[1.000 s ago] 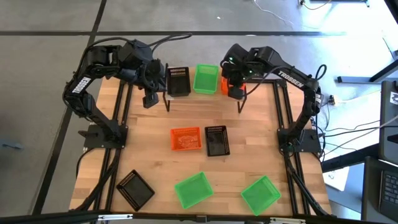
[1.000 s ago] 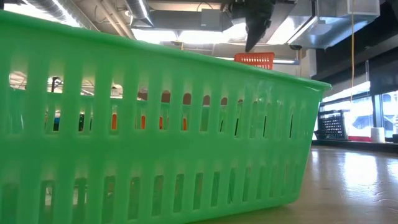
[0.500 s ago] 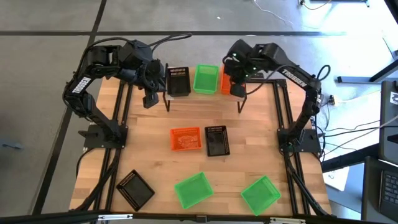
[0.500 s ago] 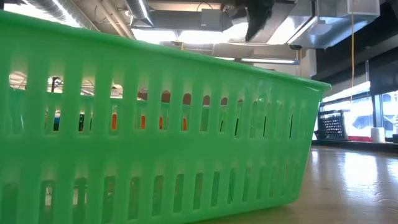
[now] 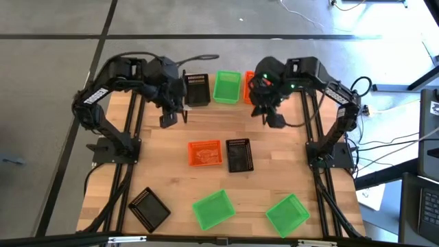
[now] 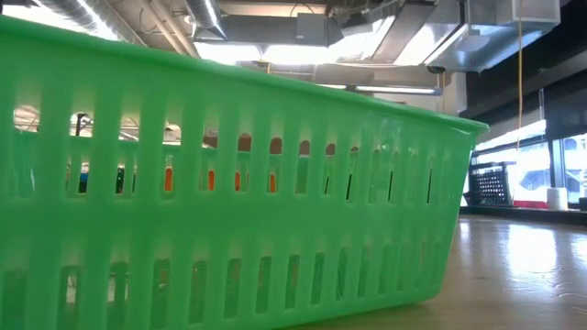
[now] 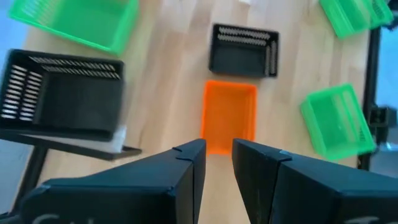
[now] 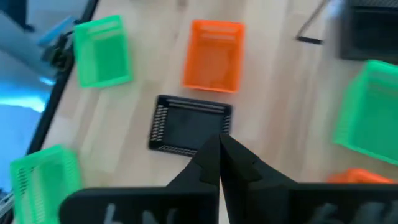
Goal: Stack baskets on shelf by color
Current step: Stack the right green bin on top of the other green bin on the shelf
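Standing along the far edge of the table [image 5: 206,130], the shelf [image 5: 223,103] carries three baskets in a row, seen whole only from the high view: a black basket [image 5: 197,89] at its left, a green basket [image 5: 226,86] in the middle, and an orange basket [image 5: 247,88] at its right, that last one partly hidden under the right arm.

On the tabletop, mid-table: an orange basket [image 5: 205,153] with a black basket [image 5: 239,154] just beside it on the right. Along the near edge: a black basket [image 5: 149,208] at left, tilted; a green basket [image 5: 213,208] in the middle; a green basket [image 5: 288,213] at right.

Left gripper [image 5: 169,118]: hangs over the table just near of the shelf's left end. Its wrist view shows the fingers [image 7: 186,168] a narrow gap apart, holding nothing, aimed toward the mid-table orange basket [image 7: 229,116]; the high view does not resolve this gap.

Right gripper [image 5: 276,119]: hangs just near of the shelf's right end. Its wrist view shows the fingers [image 8: 214,158] pressed together, empty, above the mid-table black basket [image 8: 189,123].

Low view: filled almost wholly by the perforated wall of a near green basket [image 6: 220,183], with a black basket [image 6: 492,185] far off at right; neither gripper can be made out there.
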